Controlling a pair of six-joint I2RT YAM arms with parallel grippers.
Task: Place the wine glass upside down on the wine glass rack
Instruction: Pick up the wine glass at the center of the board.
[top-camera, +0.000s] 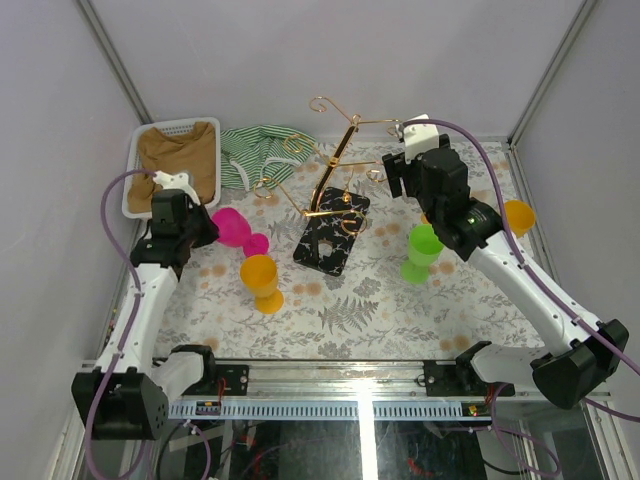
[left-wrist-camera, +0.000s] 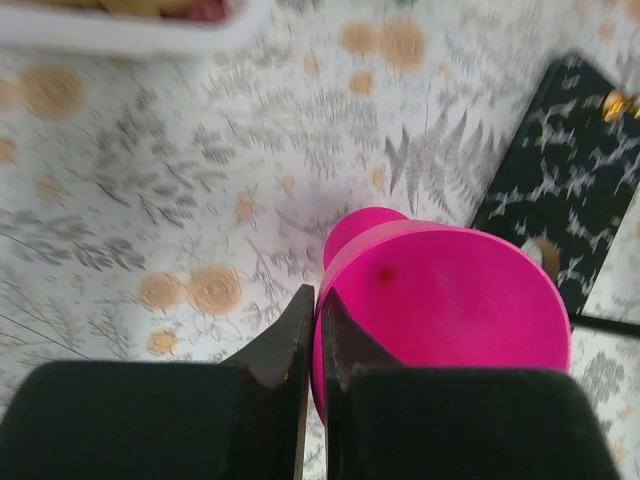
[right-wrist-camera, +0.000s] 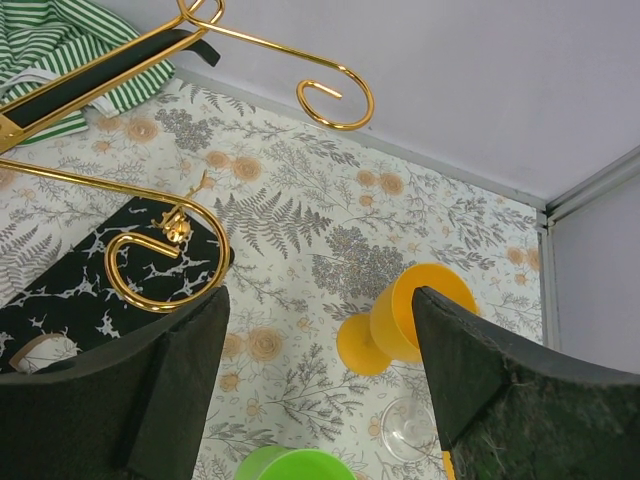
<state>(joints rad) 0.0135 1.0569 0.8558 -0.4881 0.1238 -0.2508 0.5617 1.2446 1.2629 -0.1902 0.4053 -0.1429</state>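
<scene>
A pink wine glass (top-camera: 232, 226) is tipped over near the table, its foot (top-camera: 258, 243) pointing at the rack. My left gripper (left-wrist-camera: 315, 296) is shut on its rim (left-wrist-camera: 440, 300), one finger inside the bowl and one outside. The gold wine glass rack (top-camera: 335, 165) stands on its black speckled base (top-camera: 335, 238) at mid-table. Its hooks (right-wrist-camera: 335, 95) show in the right wrist view. My right gripper (right-wrist-camera: 320, 300) is open and empty, held high beside the rack's right arms (top-camera: 398, 170).
An orange glass (top-camera: 262, 280) stands in front of the pink one. A green glass (top-camera: 422, 250) stands right of the rack's base. Another orange glass (right-wrist-camera: 405, 320) stands upright at the right, beside a clear glass foot (right-wrist-camera: 410, 432). A white basket (top-camera: 140, 165) and striped cloth (top-camera: 255, 150) are at the back left.
</scene>
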